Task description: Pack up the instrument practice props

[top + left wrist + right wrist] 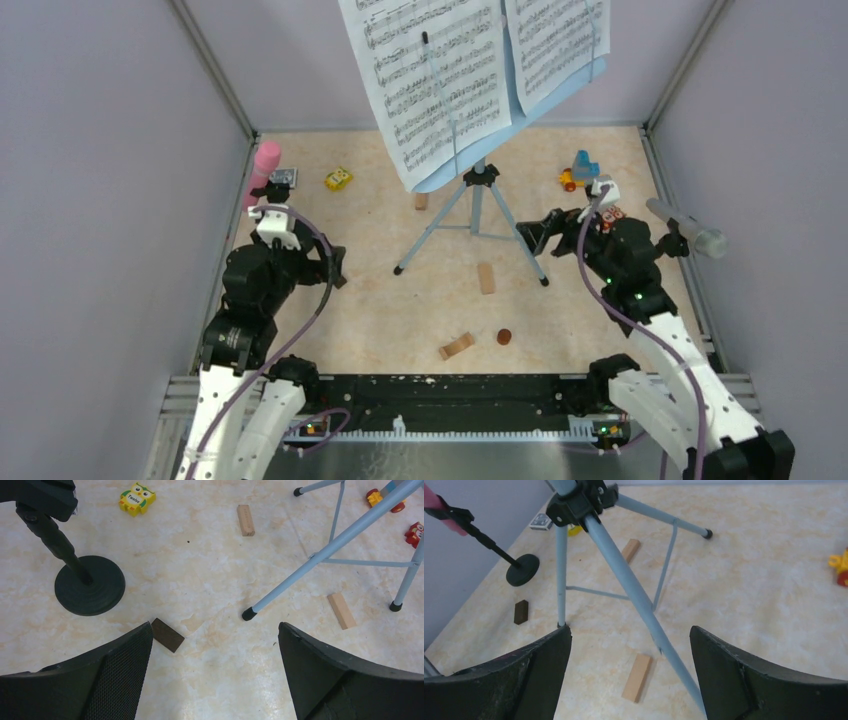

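The pale blue music rack (585, 78) holds two white sheet-music pages (440, 80) at the back centre, on grey-blue tripod legs (478, 215). The pink microphone (265, 165) stands by the left wall in a black holder with a round base (90, 585). The silver microphone (690, 228) sits by the right wall, its holder hidden behind my right arm. My left gripper (335, 265) is open and empty above the floor, left of the tripod's near-left foot (248, 613). My right gripper (530, 232) is open, with one tripod leg (644, 615) beyond its fingers.
A yellow owl toy (338, 179) and a small card (283, 177) lie at the back left. A toy vehicle (580, 168) sits at the back right. Wooden blocks (486, 277) (457, 346), a brown disc (504, 336) and a dark block (167, 635) lie on the floor. Walls close three sides.
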Controlling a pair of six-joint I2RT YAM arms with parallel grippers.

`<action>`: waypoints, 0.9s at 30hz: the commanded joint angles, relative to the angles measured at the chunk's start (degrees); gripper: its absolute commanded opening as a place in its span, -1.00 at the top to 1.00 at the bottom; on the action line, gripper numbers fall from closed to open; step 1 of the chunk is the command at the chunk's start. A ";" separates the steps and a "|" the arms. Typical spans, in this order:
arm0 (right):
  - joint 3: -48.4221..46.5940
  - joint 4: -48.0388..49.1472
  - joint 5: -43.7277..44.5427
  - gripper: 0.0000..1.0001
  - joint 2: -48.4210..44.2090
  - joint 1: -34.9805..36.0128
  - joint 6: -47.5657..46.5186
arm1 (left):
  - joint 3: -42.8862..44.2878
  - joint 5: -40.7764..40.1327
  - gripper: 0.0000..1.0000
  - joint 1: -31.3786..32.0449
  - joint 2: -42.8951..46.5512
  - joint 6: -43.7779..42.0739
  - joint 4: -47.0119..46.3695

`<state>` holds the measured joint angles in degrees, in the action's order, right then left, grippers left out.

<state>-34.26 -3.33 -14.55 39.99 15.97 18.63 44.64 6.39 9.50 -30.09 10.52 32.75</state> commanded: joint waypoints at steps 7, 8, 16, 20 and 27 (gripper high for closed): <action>-0.82 35.73 -15.06 -0.78 21.21 0.59 -13.19 | -0.28 0.27 -0.97 0.17 0.59 -0.48 -3.96; -0.79 38.25 -16.27 -0.78 22.89 0.69 -13.48 | -0.34 0.38 -0.97 0.17 0.64 -0.50 -3.97; -4.86 50.82 -19.86 -0.50 34.98 3.47 -13.94 | -0.35 0.80 -0.97 0.17 0.73 -0.59 -4.03; -5.64 59.06 -18.39 -0.24 39.67 3.76 -13.46 | -0.40 0.73 -0.97 0.17 0.93 -0.59 -4.01; -9.36 62.13 -19.22 0.02 45.97 3.83 -12.66 | -0.37 0.95 -0.98 0.17 0.76 -0.59 -4.17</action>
<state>-39.33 52.34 -31.62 83.59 19.29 5.96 44.47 6.63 9.50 -29.74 10.35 31.46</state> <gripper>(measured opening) 0.510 0.987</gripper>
